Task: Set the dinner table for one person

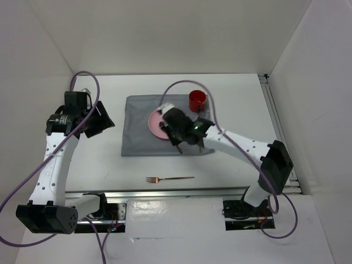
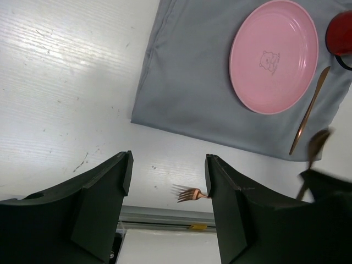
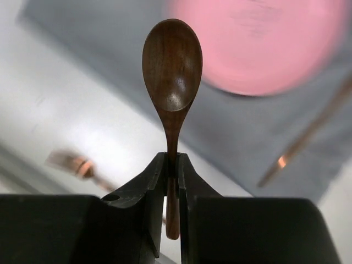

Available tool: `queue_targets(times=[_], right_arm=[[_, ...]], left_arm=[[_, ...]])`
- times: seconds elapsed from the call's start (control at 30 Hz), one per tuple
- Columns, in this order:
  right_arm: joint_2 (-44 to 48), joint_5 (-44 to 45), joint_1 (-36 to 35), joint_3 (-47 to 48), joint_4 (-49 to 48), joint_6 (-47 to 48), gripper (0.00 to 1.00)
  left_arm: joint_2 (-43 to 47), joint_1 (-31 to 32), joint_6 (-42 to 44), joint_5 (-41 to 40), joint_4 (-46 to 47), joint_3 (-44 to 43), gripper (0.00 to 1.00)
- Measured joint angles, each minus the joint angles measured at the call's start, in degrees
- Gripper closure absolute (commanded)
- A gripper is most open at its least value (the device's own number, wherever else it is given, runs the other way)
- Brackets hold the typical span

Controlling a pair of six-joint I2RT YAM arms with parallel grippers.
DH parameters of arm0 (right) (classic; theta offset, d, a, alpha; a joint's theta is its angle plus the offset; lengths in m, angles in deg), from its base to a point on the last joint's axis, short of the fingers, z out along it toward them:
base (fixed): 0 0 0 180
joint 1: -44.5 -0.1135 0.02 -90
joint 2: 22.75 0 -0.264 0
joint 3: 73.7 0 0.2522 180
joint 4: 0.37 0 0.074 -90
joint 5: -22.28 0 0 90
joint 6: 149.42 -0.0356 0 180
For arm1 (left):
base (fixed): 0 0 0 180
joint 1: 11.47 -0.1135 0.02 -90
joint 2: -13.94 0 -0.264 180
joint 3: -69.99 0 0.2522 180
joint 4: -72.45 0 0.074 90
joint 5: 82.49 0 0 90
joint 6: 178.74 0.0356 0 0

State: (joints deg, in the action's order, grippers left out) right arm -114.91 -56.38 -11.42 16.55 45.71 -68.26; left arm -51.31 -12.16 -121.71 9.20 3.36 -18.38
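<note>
Two arms work at the mat on the table — the white top beneath it. Right arm stretches across the mat, right gripper pinched tight on the handle of a spoon. Left arm stands bent just left of the mat, left gripper wide open, empty. Plate on the mat — small bear drawing.

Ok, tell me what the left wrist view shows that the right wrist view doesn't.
Left wrist only: the red cup, the bear print on the pink plate, and the left gripper open. Both: the handle of the wooden spoon pinched in the right gripper, that plate, the grey mat, and the fork on the white table.
</note>
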Motion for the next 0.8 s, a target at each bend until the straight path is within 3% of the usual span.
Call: queue_targets(times=[0.13,0.27,0.6,0.67,0.73,0.77,0.8], right_arm=[[1.7,1.7,14.8,-1.0,2.2,-10.4,1.0],[1.0,1.0,23.7,-3.9,4.3,-17.0,1.0],[-10.6,-0.9,26.9,-3.9,3.2,-20.9,0.97],[-12.5,-1.6,27.1,-3.9,2.2,-21.5,0.84],[-14.0,-2.0,27.5,-3.8,1.2,-22.0,0.64],[-14.4,-2.1,27.6,-3.7,0.7,-22.3,0.44],[-14.6,-2.2,27.7,-3.6,0.6,-22.7,0.35]], left_arm=[[0.0,-0.4,0.0,0.3,0.1,0.0,0.28],[0.0,-0.8,0.1,0.6,0.1,0.0,0.28],[0.1,-1.5,1.3,0.7,0.4,1.6,0.28],[0.2,-1.6,1.3,0.7,0.4,1.9,0.28],[0.2,-1.6,1.3,0.7,0.3,2.0,0.28],[0.2,-1.6,1.4,0.8,0.3,2.0,0.28],[0.3,-1.7,1.4,1.0,0.4,2.1,0.28]])
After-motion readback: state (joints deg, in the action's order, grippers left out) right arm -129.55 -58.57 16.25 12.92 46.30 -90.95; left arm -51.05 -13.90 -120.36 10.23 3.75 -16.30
